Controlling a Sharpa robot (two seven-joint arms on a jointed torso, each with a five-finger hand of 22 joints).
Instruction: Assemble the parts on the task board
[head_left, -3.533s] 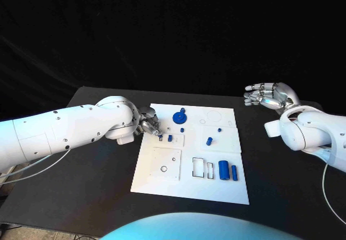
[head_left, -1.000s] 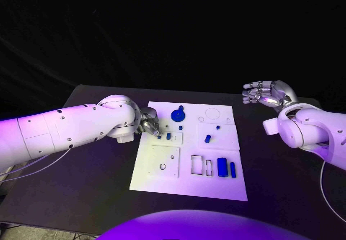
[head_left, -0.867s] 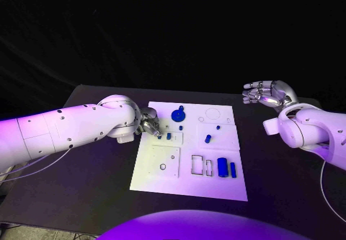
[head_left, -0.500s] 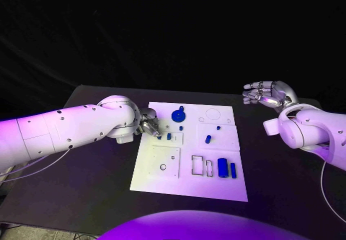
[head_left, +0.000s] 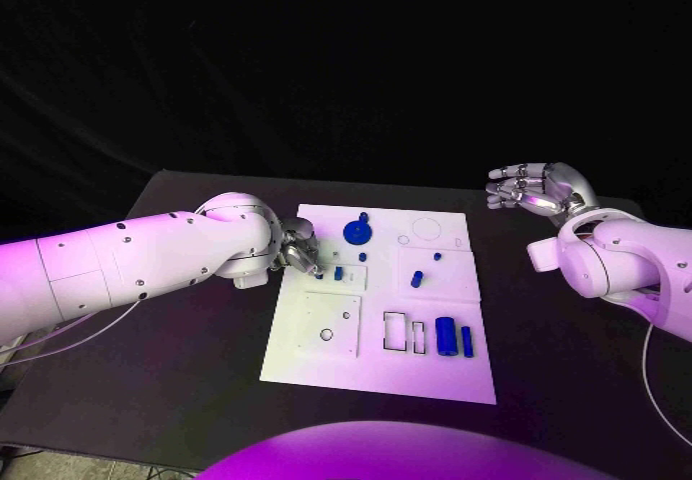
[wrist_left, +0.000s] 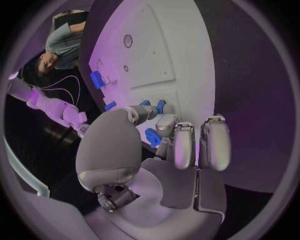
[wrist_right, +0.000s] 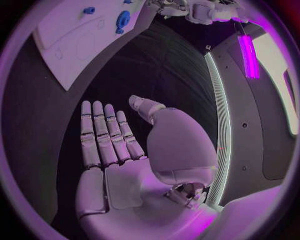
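The white task board (head_left: 378, 352) lies in the middle of the black table. My left hand (head_left: 299, 250) sits at the board's left edge, its thumb and a finger nearly closed by a small blue part (head_left: 319, 269), above the board's surface. A blue peg (head_left: 338, 272) stands just beside that part. In the left wrist view the fingertips (wrist_left: 166, 120) meet at these blue pieces (wrist_left: 160, 106). A blue disc (head_left: 356, 234) lies farther back. My right hand (head_left: 534, 188) is raised off the board's right side, fingers spread, empty; its palm (wrist_right: 119, 150) shows bare.
More blue parts rest on the board: a short piece (head_left: 415, 278), a tiny one (head_left: 436, 256), and two blocks (head_left: 446, 336) beside rectangular slots (head_left: 394, 332). A square plate with holes (head_left: 329, 325) sits near the front left. Bare table lies on both sides.
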